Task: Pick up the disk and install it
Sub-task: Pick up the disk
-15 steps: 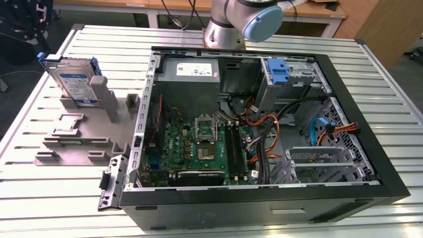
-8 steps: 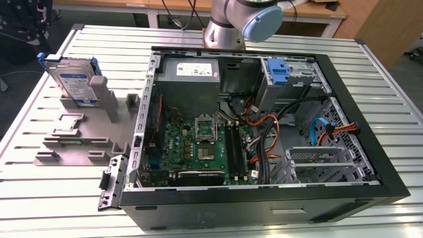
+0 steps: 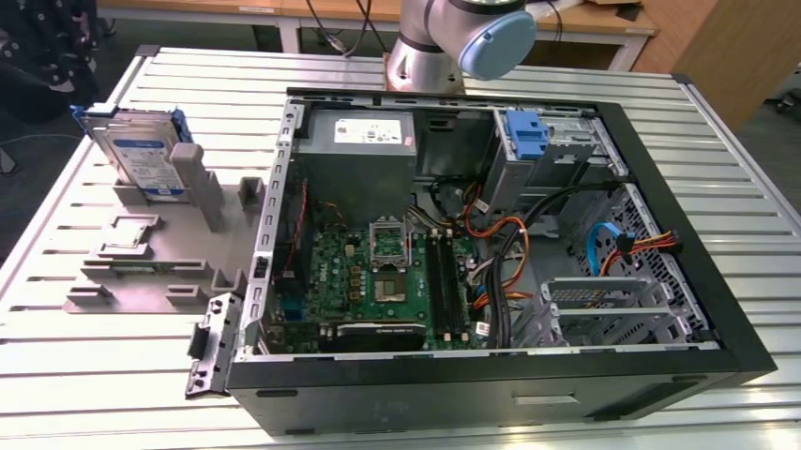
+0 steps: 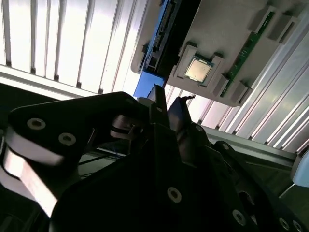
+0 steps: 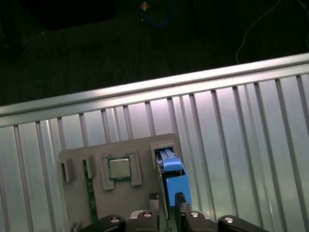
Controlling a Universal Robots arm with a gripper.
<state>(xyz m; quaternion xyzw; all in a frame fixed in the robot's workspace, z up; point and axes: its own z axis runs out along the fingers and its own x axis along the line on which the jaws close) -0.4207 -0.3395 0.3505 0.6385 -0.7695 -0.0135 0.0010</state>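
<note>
One disk (image 5: 173,176) below the end effector (image 5: 166,199)

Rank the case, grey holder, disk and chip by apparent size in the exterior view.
Largest to smallest:
1. case
2. grey holder
3. disk
4. chip

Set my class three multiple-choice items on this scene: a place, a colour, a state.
1. Where is the disk relative to the computer case? A inside it; B outside, in the grey holder; C on top of it.
2. What colour is the disk's rail frame? A red; B blue; C yellow.
3. How is the disk posed? A standing on edge; B lying flat; C in mid-air.
Answers: 1 B, it sits in the holder beside the case. 2 B, blue edges show. 3 A, it stands upright in its slot.
</note>
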